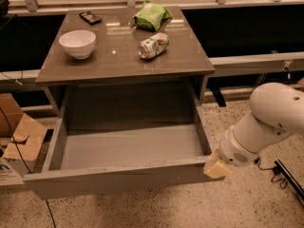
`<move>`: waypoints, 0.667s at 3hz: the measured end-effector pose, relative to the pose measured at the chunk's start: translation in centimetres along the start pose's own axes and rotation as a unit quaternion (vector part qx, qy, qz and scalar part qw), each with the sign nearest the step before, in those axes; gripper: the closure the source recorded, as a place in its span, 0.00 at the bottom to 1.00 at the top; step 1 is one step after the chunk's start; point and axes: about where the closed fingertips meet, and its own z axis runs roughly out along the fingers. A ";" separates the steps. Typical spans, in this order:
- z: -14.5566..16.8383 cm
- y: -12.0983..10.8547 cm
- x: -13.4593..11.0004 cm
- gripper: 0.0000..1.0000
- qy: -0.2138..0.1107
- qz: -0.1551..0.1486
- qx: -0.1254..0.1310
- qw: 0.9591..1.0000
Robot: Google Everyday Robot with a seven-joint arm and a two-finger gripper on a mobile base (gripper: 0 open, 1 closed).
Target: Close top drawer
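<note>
The top drawer [118,177] is a wide grey wood-grain box, pulled far out from under the brown tabletop [123,56]. Its inside is empty and its plain flat front panel faces me at the bottom of the view. My gripper [217,166] is at the end of the white arm, low on the right, right at the right end of the drawer's front panel. It looks to be touching that corner.
On the tabletop stand a white bowl [77,42], a lying can [153,45], a green bag [151,16] and a small dark object [90,17]. Cardboard boxes [21,137] sit on the floor to the left. A black cable [285,172] lies on the speckled floor at right.
</note>
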 end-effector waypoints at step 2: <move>1.3 -3.8 -1.3 1.00 -0.024 0.010 0.013 1.000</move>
